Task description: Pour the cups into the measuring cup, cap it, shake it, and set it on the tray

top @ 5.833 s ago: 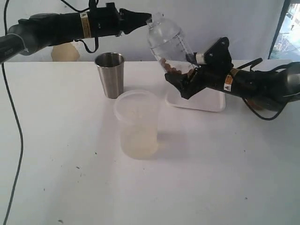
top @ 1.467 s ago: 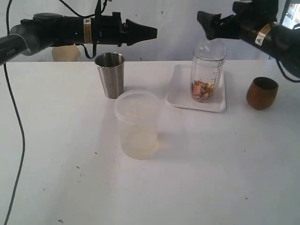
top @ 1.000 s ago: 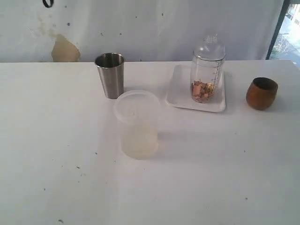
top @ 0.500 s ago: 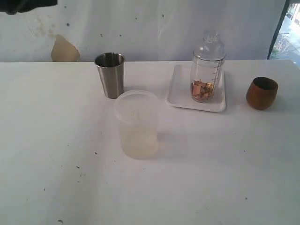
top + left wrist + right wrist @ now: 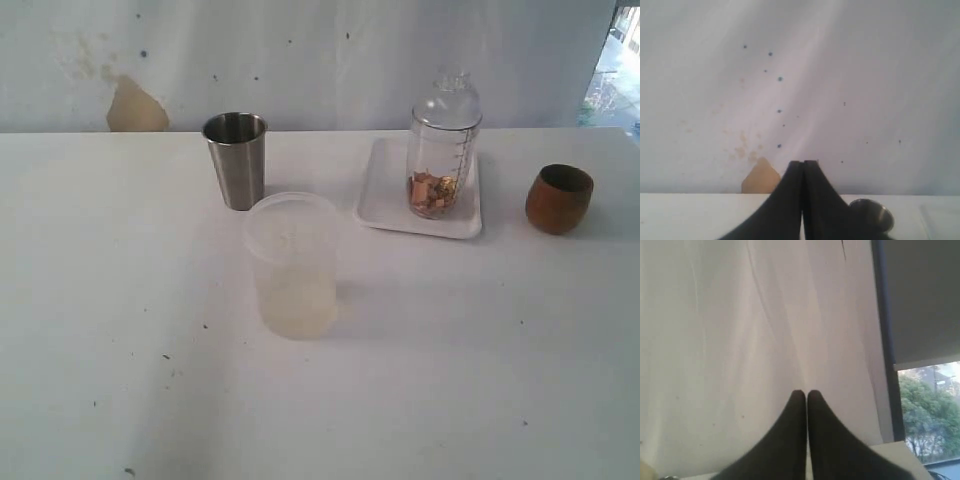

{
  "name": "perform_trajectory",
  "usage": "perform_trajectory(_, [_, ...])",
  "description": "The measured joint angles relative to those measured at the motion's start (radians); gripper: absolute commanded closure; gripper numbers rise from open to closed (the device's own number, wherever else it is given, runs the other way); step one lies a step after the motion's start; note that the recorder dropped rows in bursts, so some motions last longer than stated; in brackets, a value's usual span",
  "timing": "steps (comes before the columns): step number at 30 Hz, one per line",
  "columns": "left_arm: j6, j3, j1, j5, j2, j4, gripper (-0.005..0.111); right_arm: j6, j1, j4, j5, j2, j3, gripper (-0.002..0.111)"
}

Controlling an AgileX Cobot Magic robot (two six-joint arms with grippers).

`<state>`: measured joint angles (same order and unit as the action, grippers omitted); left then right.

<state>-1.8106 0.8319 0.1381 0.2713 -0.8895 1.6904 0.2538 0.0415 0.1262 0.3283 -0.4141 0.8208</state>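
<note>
The clear measuring cup (image 5: 442, 150) with its domed cap stands upright on the white tray (image 5: 385, 190), brown bits in its bottom. The steel tumbler (image 5: 236, 158) stands to the left, and its rim (image 5: 871, 212) shows in the left wrist view. The wooden cup (image 5: 559, 198) sits to the right of the tray. Neither arm shows in the exterior view. My left gripper (image 5: 803, 163) is shut on nothing, raised and facing the wall. My right gripper (image 5: 806, 393) is shut too, empty, pointing at the curtain.
A frosted plastic container (image 5: 292, 262) with a little pale liquid stands in front of the tumbler. A tan patch (image 5: 135, 105) marks the back wall. A window (image 5: 927, 410) lies at the right end of the table.
Both arms have drawn back out of the exterior view; the last dark bit at the upper left is gone. The capped measuring cup stays on the tray.
</note>
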Motion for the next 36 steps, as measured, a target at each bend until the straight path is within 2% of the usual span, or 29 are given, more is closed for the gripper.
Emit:
perform_trajectory(6, [0.009,-0.192,0.0,0.018,0.284,-0.077,0.107,-0.313,0.0,-0.384,0.122,0.164,-0.038,0.108])
perform_trajectory(12, [-0.009,-0.394,0.0,-0.096,0.566,-0.123,0.107,-0.381,0.0,-0.459,0.218,0.295,-0.04,0.108])
perform_trajectory(17, [-0.013,-0.52,0.0,-0.068,0.703,-0.132,0.107,-0.393,0.0,-0.463,0.287,0.355,-0.04,0.108])
perform_trajectory(21, [-0.025,-0.608,0.0,-0.026,0.778,-0.138,0.107,-0.397,0.0,-0.47,0.353,0.398,-0.089,0.108])
perform_trajectory(27, [-0.036,-0.726,0.0,-0.018,0.836,-0.161,0.107,-0.442,0.0,-0.519,0.292,0.412,-0.25,0.108])
perform_trajectory(36, [-0.043,-0.786,0.0,0.17,0.835,-0.16,0.107,-0.447,0.0,-0.555,0.218,0.412,-0.352,0.108])
